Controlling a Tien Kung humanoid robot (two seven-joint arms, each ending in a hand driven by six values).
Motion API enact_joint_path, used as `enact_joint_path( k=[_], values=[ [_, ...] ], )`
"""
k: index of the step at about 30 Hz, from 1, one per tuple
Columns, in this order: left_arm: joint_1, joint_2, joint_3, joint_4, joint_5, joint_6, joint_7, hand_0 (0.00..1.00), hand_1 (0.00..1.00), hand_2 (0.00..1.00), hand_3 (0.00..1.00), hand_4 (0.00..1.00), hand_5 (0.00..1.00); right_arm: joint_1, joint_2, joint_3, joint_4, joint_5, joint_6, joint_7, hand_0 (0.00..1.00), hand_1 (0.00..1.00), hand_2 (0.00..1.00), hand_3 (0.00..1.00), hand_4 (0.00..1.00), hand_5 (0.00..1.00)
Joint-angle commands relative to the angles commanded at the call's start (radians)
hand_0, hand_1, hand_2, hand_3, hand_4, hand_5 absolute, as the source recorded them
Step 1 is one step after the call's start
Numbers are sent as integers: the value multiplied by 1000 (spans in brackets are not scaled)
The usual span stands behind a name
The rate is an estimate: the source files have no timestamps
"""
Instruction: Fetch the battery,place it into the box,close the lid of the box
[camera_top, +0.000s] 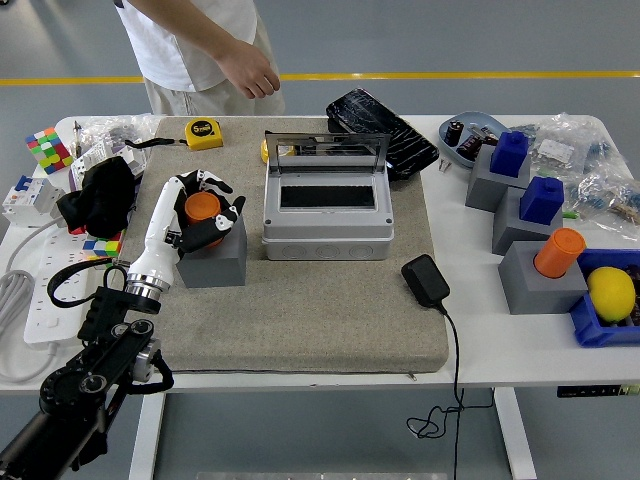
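An orange cylindrical battery (204, 207) stands in a grey block holder (214, 256) on the grey mat, left of the box. My left hand (208, 210) is curled around the battery, fingers wrapped on both sides. The grey box (326, 222) sits mid-mat with its clear lid (327, 149) standing open at the back. My right arm is out of view.
A person stands at the far side, one hand (255, 75) hanging above the table's back edge. A black adapter (426, 281) with cable lies right of the box. More grey blocks with blue and orange pieces (556, 252) stand at right. A tape measure (204, 129) and clutter lie at left.
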Motion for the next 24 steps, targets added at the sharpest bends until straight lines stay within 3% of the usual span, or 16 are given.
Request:
enact_joint_path(
  k=[7, 15, 19, 24],
  values=[
    [-2, 0, 9, -25, 11, -2, -1, 144, 172, 210, 301, 645, 2, 0, 0, -1, 0, 2, -2, 2, 744, 711, 721, 716, 998, 545],
    [-18, 0, 39, -107, 59, -15, 28, 140, 167, 217, 299, 675, 2, -1, 1, 1, 0, 1, -3, 4, 742, 709, 720, 716, 998, 544],
    [-40, 0, 81, -177, 101, -22, 62, 140, 167, 217, 299, 675, 2, -2, 3, 3, 0, 1, -4, 5, 742, 709, 720, 716, 998, 544],
    [-101, 0, 168, -240, 184, -38, 139, 136, 166, 212, 304, 702, 2, -4, 4, 9, 0, -4, -5, 3, 741, 710, 719, 714, 998, 544]
  ],
)
